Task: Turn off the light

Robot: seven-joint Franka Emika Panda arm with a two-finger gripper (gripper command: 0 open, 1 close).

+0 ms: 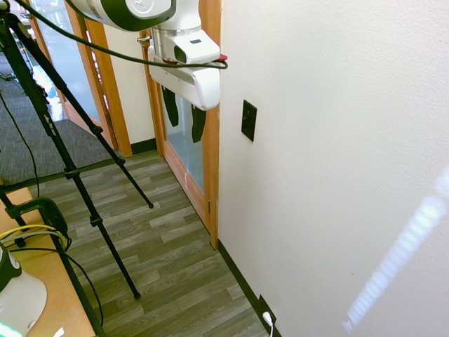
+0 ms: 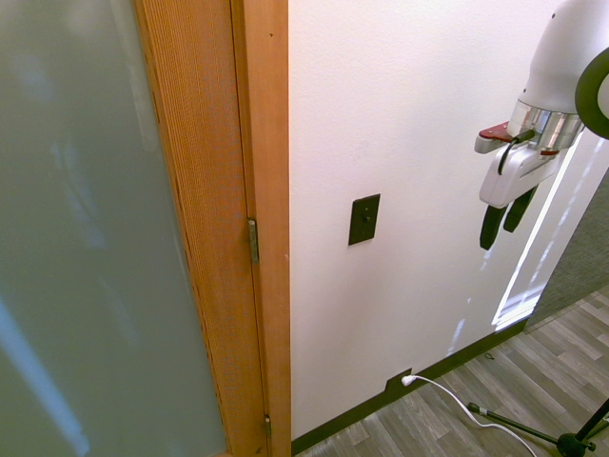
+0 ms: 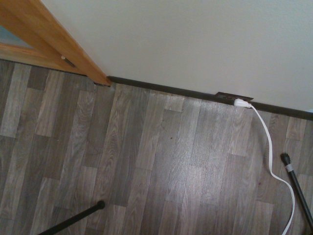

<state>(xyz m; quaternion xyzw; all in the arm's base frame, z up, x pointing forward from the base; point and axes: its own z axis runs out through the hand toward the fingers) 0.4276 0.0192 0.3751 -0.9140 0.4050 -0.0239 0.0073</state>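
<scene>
The gripper (image 1: 184, 119) is held with its fingers spread wide, pointed down, apart from the wall (image 2: 328, 314). The black switch (image 2: 363, 219) is mounted on the wall, beside the door frame (image 2: 270, 228). Below it, a white plug (image 2: 408, 380) is seated in the outlet (image 2: 394, 383), low on the wall.

Black switch plate (image 2: 363, 219) upright on white wall (image 2: 328, 314), right of the wooden door frame (image 2: 266, 190). Frosted glass door (image 2: 95, 238) at picture left, metal hinge (image 2: 253, 240) on its frame. Tool (image 2: 507, 217) at picture right, fingers apart, pointing down, nothing between them, well apart from the plate. Low on wall: dark outlet plate (image 2: 393, 383), white plug (image 2: 409, 380) in it, white cord (image 2: 466, 409) running over wood-look floor (image 2: 561, 352). Dark baseboard (image 2: 457, 360) along wall bottom. Bright light streaks (image 2: 519, 307) on wall by the tool.
</scene>
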